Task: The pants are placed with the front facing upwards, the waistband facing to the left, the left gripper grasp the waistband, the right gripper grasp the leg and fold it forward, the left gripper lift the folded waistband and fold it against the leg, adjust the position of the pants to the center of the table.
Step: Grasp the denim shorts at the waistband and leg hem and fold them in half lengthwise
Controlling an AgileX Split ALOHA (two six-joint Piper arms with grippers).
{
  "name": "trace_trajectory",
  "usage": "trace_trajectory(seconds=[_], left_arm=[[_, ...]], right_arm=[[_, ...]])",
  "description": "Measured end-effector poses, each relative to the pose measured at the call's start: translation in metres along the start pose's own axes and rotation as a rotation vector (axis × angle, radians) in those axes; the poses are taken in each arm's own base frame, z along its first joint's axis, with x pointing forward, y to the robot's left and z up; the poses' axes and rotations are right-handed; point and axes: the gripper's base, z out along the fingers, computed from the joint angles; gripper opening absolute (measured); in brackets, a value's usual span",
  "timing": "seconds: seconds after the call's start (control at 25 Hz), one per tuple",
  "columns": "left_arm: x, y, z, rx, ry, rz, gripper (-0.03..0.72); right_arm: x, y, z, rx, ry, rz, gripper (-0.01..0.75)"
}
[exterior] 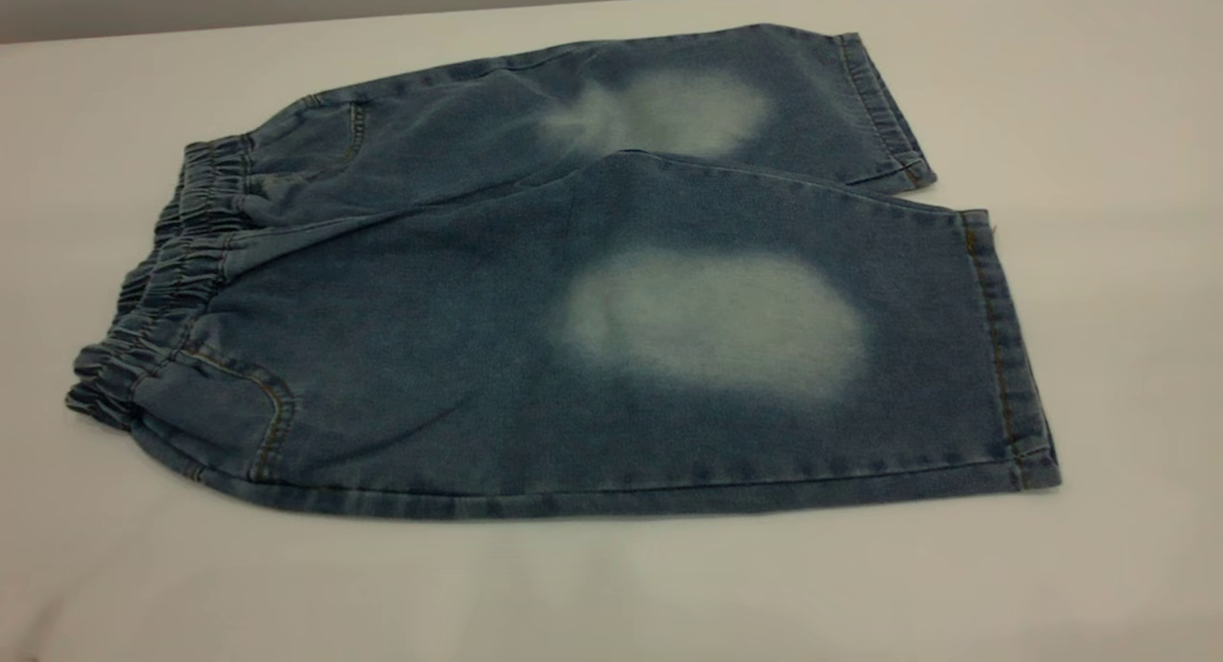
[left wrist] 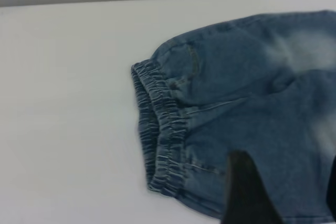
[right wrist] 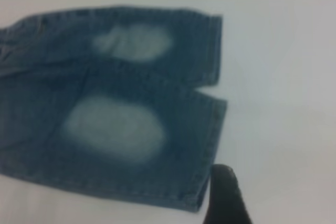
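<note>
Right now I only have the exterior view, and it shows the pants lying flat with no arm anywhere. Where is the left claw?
Observer: The left claw is over the pants, just inside the waistband, by its near end.
Operator: Open or shut?
Observer: Open; denim shows between its two fingers.
Operator: And the right claw?
Observer: The right claw is beside the hem of the leg with the large pale patch, over the bare table.
</note>
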Motion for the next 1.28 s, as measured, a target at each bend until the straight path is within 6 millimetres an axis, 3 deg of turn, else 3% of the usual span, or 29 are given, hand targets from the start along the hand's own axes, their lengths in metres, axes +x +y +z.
trace_trajectory(seconds=[0.24,0.48,0.68,0.92,1.08,1.28], left_arm=[[-0.012,0.008,0.064,0.002,0.191,-0.072,0.350],[-0.001,0.018,0.121,-0.022,0.423,-0.185,0.350],[0.018,0.045,0.161,-0.093,0.568,-0.328,0.350],[0.050,0.078,0.194,-0.041,0.731,-0.509,0.334],[0.068,0.086,0.211,0.098,0.788,-0.642,0.315],[0.078,0.094,0.232,0.178,0.709,-0.677,0.309]], right_arm=[[-0.020,-0.004,0.048,-0.082,0.094,0.069,0.390],[-0.024,-0.012,0.095,-0.102,0.181,0.153,0.390],[-0.023,-0.018,0.123,-0.097,0.239,0.178,0.390],[-0.020,-0.022,0.149,-0.120,0.287,0.210,0.390],[-0.019,-0.022,0.160,-0.140,0.290,0.221,0.390],[-0.021,-0.021,0.163,-0.167,0.265,0.215,0.390]])
